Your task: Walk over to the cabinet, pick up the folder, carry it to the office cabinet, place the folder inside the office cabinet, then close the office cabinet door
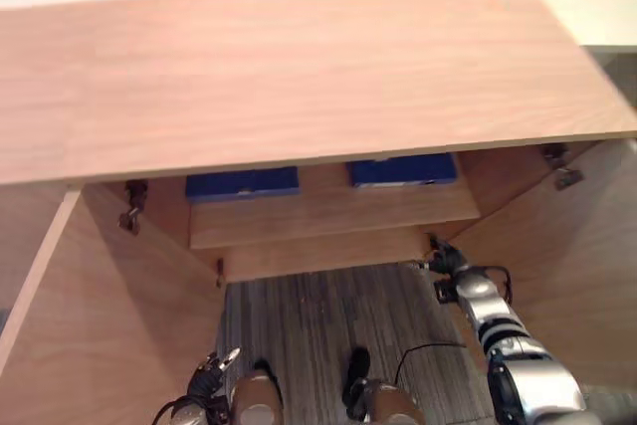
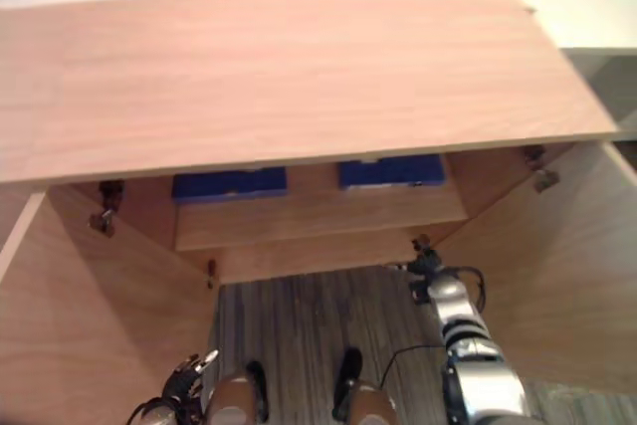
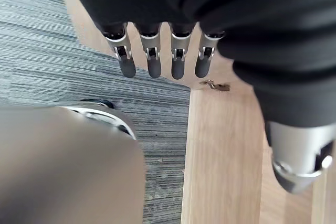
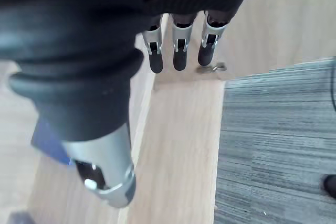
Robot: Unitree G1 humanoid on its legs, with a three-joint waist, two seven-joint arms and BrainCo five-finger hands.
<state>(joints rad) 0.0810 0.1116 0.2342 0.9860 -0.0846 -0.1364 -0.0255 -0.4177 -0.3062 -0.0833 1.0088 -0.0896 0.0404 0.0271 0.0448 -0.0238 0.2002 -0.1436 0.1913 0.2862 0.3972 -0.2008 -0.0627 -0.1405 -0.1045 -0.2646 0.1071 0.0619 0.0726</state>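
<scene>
Left eye view looks down on the office cabinet (image 1: 318, 254), and we count two doors, both standing open toward us: the left door (image 1: 109, 325) at 8 o'clock and the right door (image 1: 572, 256) at 4 o'clock. With them open, the shelf (image 1: 333, 214) is in plain sight under the top panel (image 1: 299, 77). On it we count two folders lying flat side by side and apart from each other, one blue folder (image 1: 242, 183) at 11 o'clock of the shelf and a second blue folder (image 1: 401, 169) at 1 o'clock. Which of them is the task's own we cannot tell. We judge the placing done, since neither hand carries anything. The right hand (image 1: 453, 268) is at the cabinet's lower front edge, just beside the hinged side of the right door. Its fingers (image 4: 180, 59) are straight and empty, thumb apart, and we take it to be drawing back from the cabinet. The left hand (image 1: 214, 370) hangs low at 7 o'clock over the grey carpet (image 1: 318, 316), its fingers (image 3: 151, 61) straight and holding nothing, likely kept free for the left door.
</scene>
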